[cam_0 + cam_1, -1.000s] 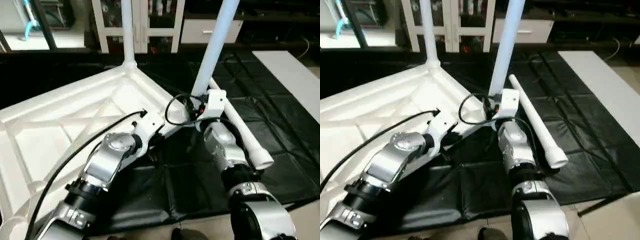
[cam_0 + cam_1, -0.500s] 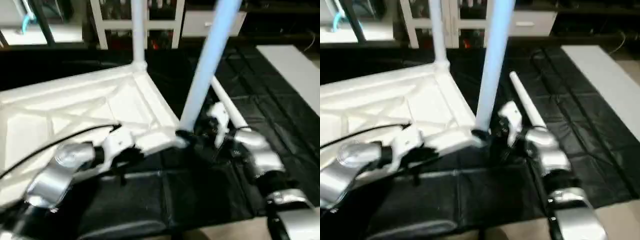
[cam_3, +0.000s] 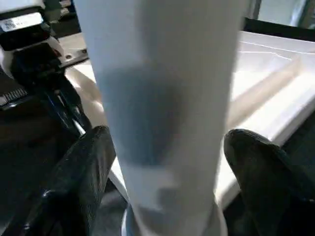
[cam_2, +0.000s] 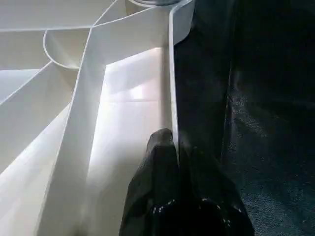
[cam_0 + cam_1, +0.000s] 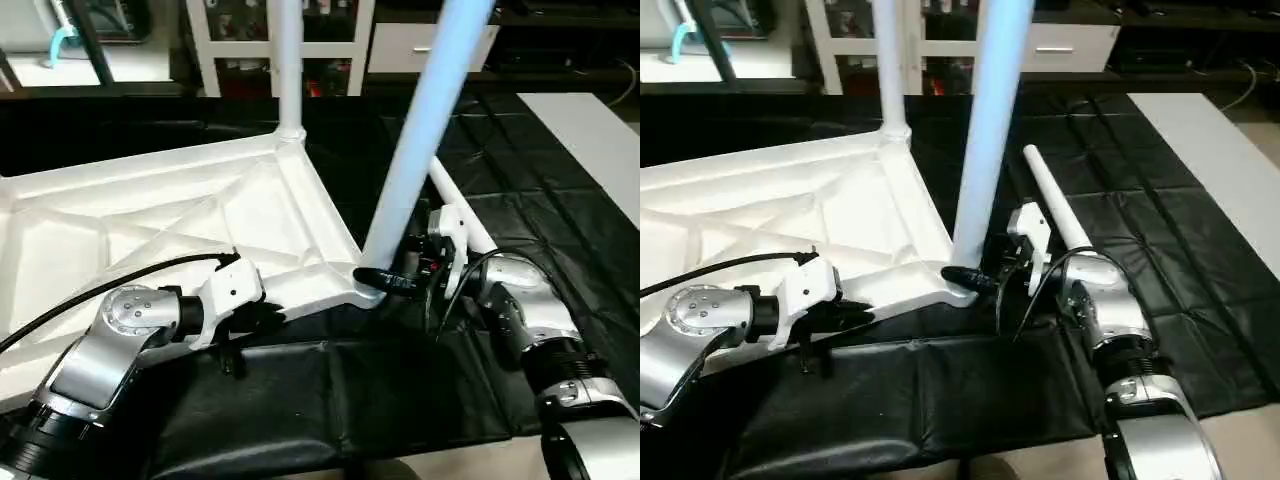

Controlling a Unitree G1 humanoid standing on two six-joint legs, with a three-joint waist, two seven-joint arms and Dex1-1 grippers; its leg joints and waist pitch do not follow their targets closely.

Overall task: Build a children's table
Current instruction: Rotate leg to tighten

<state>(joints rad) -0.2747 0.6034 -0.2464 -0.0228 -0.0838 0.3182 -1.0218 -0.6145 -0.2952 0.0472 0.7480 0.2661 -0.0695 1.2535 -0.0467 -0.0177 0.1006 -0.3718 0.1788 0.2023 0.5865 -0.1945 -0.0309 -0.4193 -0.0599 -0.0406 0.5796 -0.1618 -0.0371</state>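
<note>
Table top (image 5: 180,215) lies upside down on the black mat (image 5: 400,390), two legs standing in its sockets. Near leg (image 5: 425,120) sits between the right gripper's (image 3: 167,162) spread fingers, gaps both sides, not gripped. Far leg (image 5: 289,60) beyond. Spare leg (image 5: 1060,215) lies flat behind the right wrist. Left gripper (image 4: 174,162) pinched on the top's edge wall.

Bright, even room light; glare on the white top (image 4: 133,93) in the left wrist view; the near leg (image 3: 162,108) looms blurred, bluish-shadowed; black mat (image 5: 400,390) shiny
</note>
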